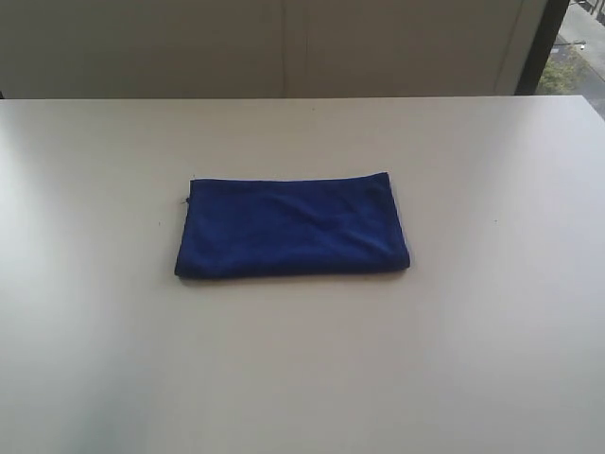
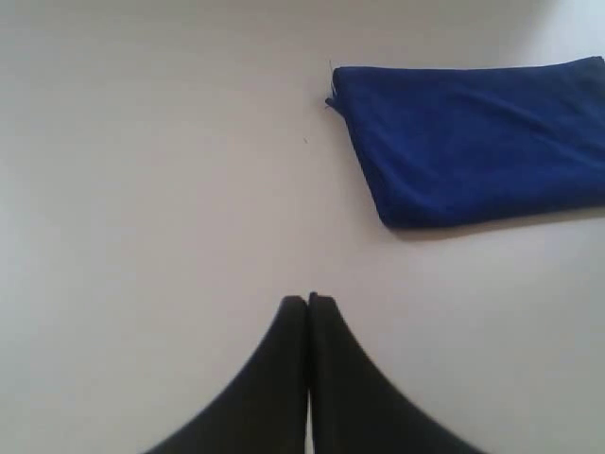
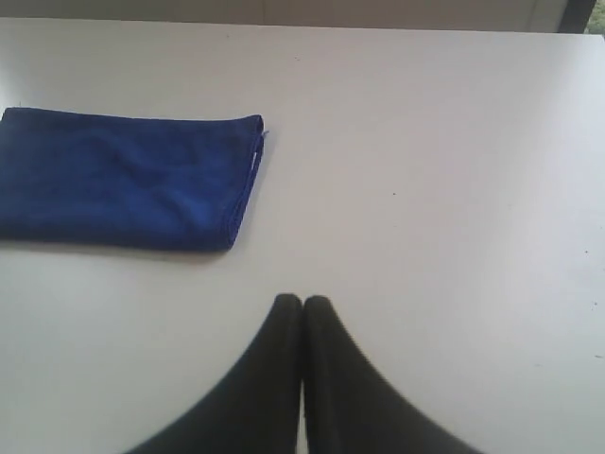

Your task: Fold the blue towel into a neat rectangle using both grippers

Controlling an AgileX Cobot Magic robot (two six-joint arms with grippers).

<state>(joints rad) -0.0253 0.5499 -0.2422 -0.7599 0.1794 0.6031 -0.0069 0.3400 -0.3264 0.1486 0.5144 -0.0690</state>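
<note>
**One folded blue towel mid-table, two grippers closed and empty**

Exterior view: 1 blue towel [image 1: 291, 227], lying flat on 1 white table [image 1: 473, 359], a little left of centre of the frame and slightly above the middle. It is folded into a wide rectangle with the long sides running left-right. The far edge is a bit shorter than the near one, and the near edge is rounded like a fold. The top surface has some soft creases. 1 tiny dark blue bit of cloth sticks out at the towel's left edge. Bare tabletop surrounds the towel on all sides. Behind the table is a pale wall [image 1: 284, 47], and 1 strip of window [image 1: 572, 47] is at the upper right of the frame.

Left wrist view: 1 left gripper [image 2: 308, 299] with 2 black fingers [image 2: 274, 388] pressed together at the tips, nothing between them. It is over bare table. The towel [image 2: 473, 142] is well apart from the tips, not touching, and two corners and one short end are visible.

Right wrist view: 1 right gripper [image 3: 302, 301] with 2 black fingers [image 3: 340, 388], tips touching, closed on nothing. It is also over bare table. The towel [image 3: 123, 180] is well apart from it, and its stacked layers are visible at the short end nearest the gripper.

Totals: 1 towel, 2 grippers, 4 fingers, 1 table. Neither gripper touches the cloth.
</note>
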